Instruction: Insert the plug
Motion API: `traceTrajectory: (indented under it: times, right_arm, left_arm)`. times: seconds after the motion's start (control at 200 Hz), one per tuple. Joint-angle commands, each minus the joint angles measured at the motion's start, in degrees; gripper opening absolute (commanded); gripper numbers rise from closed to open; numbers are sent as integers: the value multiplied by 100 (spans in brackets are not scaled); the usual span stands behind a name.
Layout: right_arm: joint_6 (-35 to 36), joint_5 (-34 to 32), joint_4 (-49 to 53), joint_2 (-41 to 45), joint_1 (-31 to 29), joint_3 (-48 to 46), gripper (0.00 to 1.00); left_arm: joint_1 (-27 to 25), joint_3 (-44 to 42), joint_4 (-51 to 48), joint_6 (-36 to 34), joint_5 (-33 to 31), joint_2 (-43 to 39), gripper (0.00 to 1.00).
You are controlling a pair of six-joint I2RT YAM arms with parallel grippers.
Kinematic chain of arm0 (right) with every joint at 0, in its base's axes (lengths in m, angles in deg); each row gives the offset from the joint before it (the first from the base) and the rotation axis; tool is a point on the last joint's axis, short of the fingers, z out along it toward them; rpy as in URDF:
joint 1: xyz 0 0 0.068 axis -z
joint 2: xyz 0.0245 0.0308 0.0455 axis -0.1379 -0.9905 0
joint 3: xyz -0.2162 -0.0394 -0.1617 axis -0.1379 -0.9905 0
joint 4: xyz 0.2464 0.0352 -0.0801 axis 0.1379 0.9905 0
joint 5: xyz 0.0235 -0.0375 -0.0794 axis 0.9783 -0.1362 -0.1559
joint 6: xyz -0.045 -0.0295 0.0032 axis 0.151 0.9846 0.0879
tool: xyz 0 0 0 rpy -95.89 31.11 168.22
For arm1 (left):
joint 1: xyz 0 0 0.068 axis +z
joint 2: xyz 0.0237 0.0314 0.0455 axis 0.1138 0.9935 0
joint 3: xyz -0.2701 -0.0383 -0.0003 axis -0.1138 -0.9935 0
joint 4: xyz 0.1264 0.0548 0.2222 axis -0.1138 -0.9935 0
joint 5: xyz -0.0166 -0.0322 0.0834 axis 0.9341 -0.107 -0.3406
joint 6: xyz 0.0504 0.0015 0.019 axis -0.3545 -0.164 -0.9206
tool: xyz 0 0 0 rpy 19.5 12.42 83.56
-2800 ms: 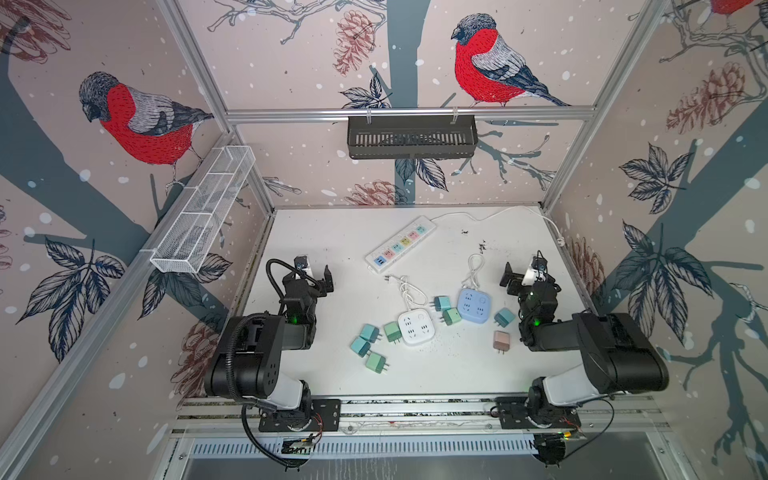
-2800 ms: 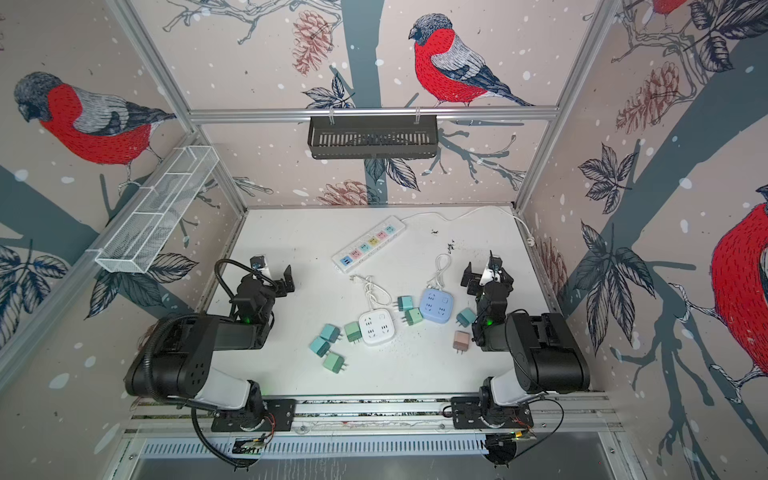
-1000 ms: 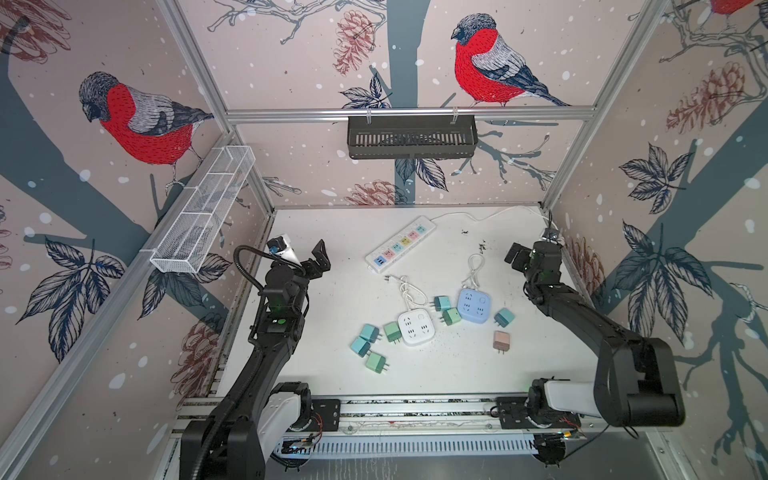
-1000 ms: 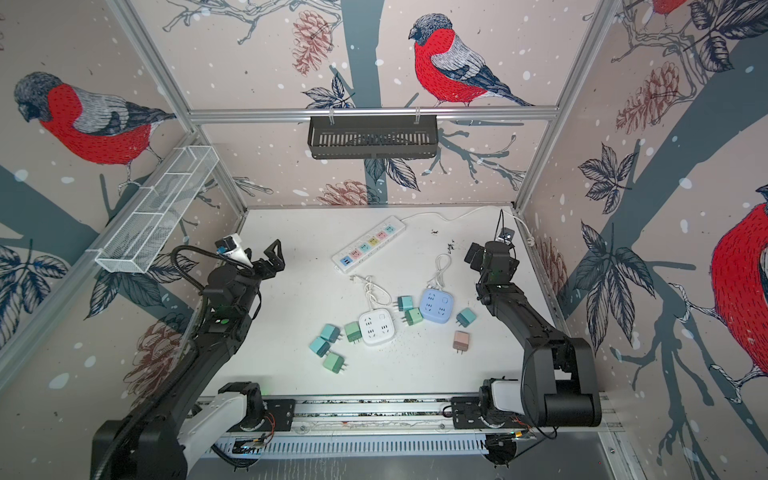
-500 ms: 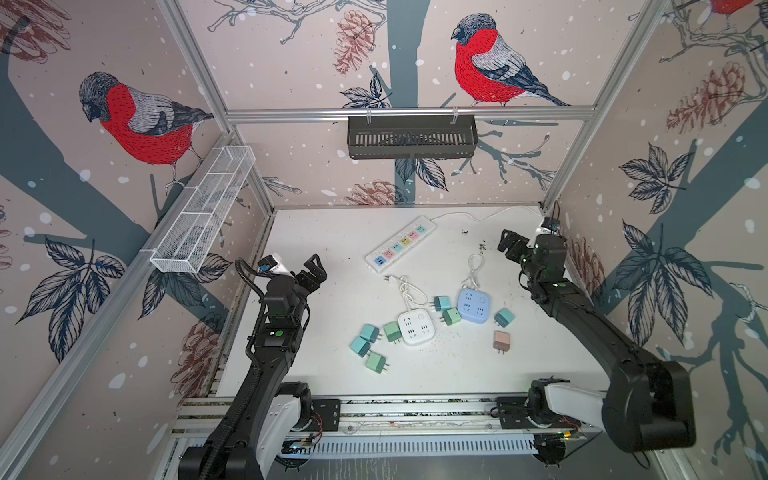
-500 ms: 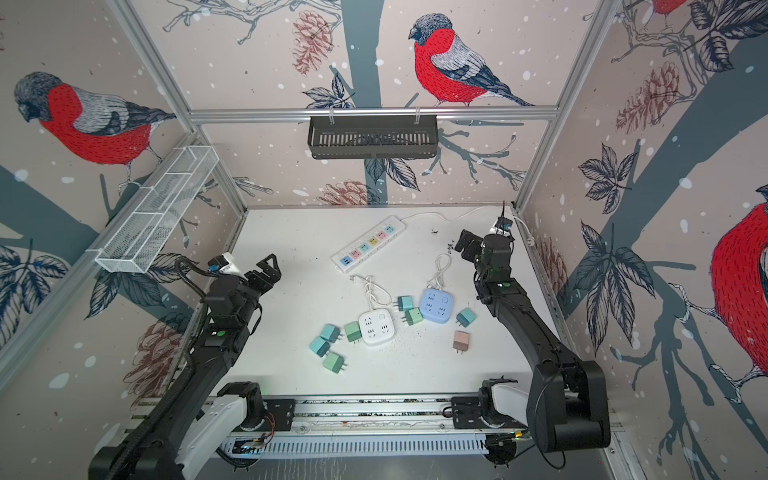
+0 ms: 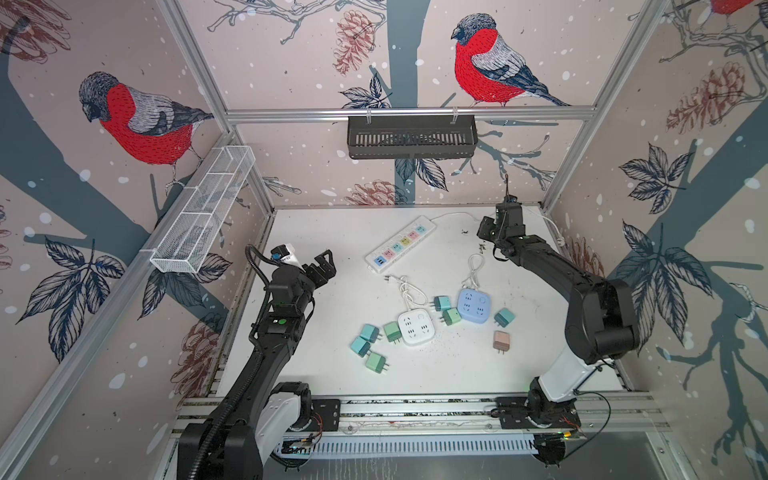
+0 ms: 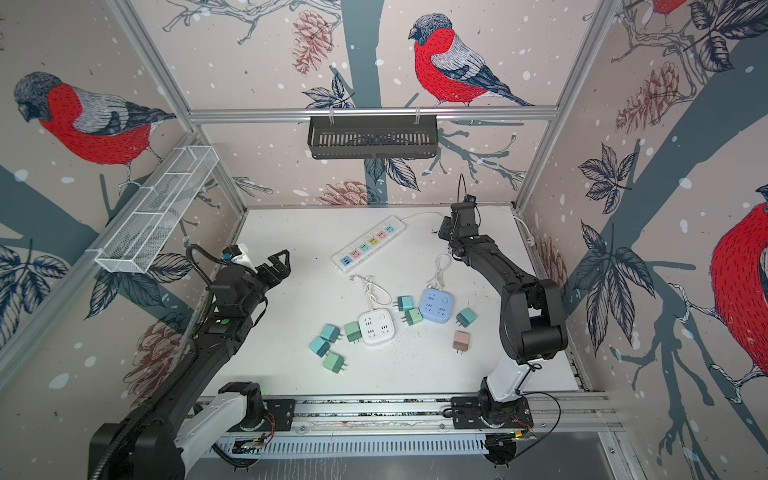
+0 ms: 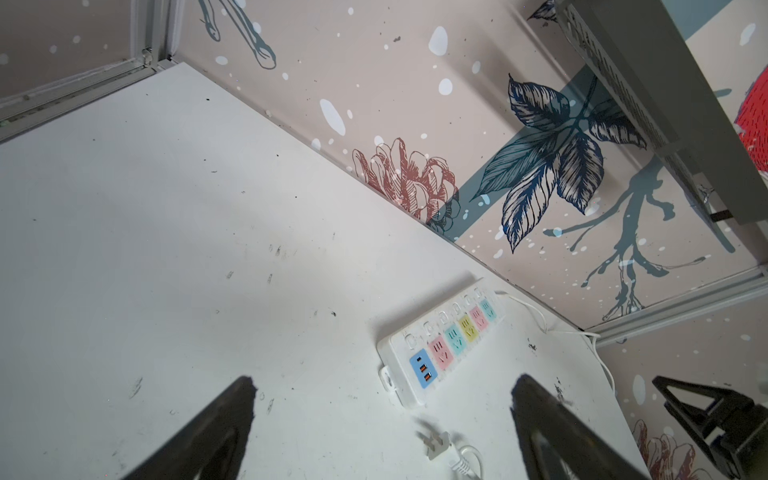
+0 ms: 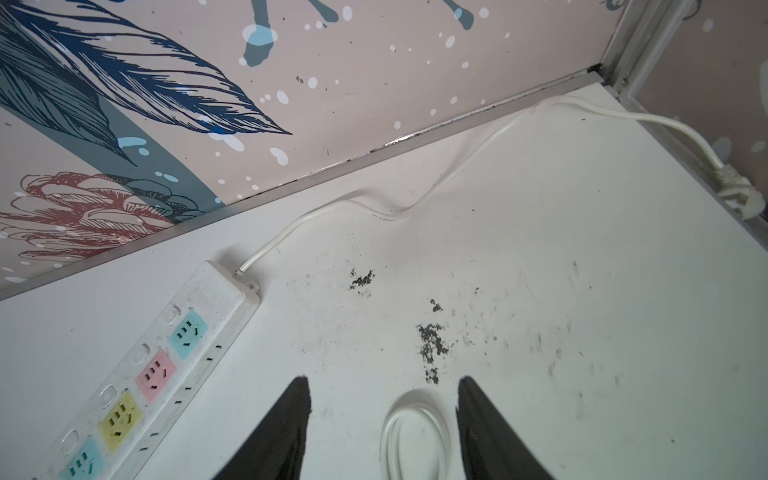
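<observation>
The white table (image 7: 332, 224) has a long strip (image 7: 401, 245) lying at the far middle. It has blue, pink, green and yellow holes along it. A white plug (image 7: 388, 277) lies flat on the table just near the strip's near end. It is not in any hole. In the left wrist view the plug (image 9: 436, 444) shows close to the strip (image 9: 453, 336). Its cord runs back to a white cube (image 7: 417, 328). A blue cube (image 7: 473, 305) sits to the right of it. Small green, teal and pink plugs (image 7: 376, 362) lie around the two cubes.

The left gripper (image 7: 322, 262) is up over the left side of the table. Its jaws are spread wide and it has hold of nothing.

The right gripper (image 7: 484, 228) is at the far right, near the strip's far end. Its jaws stand partly apart and nothing is between them. In the right wrist view a cord loop (image 10: 415, 432) lies on the table under the gap.
</observation>
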Motion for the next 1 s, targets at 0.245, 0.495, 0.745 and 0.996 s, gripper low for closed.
traceTrajectory:
  times: [0.245,0.495,0.745,0.996]
  right_arm:
    - [314,29,367,-1324,-185,1561,51]
    - [555,279,890,-2880,-309,3325,46]
    - [801,280,1501,-4429,-320,5354,45]
    - [1252,-304,1004,-4365,-243,5154,56]
  left_arm:
    - [-394,302,90,-345,119,314,94]
    - [-425,390,129,-426,272,494,93]
    - [-447,427,182,-459,348,662,93]
    - [-447,438,191,-470,366,753,93]
